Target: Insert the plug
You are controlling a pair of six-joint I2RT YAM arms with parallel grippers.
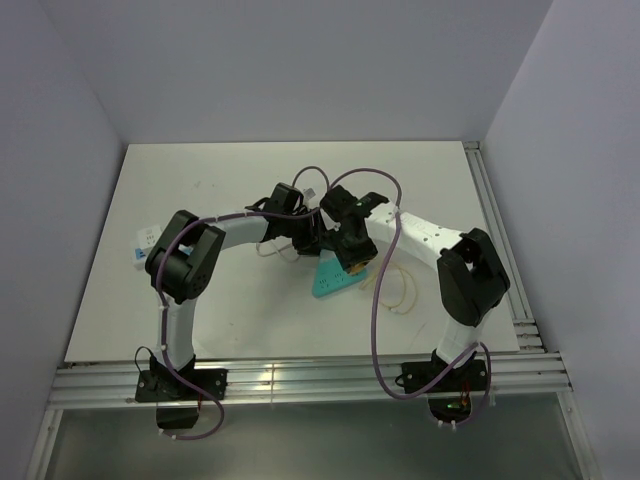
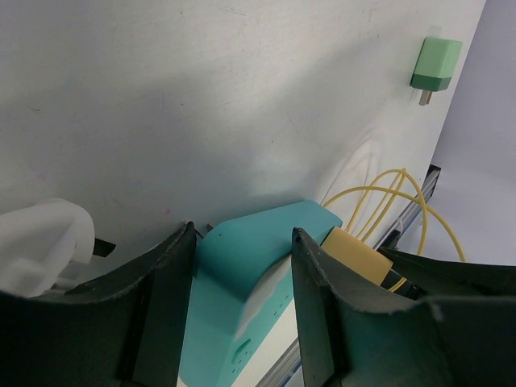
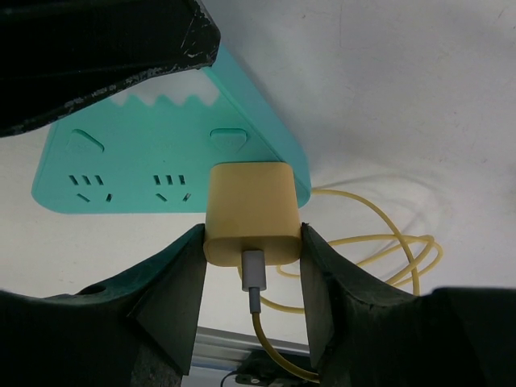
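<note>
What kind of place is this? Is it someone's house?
Probably not a house; more like a robot test booth. A white table sits between plain walls, the left arm and right arm are bolted to a metal rail, and a power strip lies on the table.

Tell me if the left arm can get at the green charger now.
Probably not yet: the left hand grips the teal power strip, and the right arm and the yellow cable separate it from the green charger.
</note>
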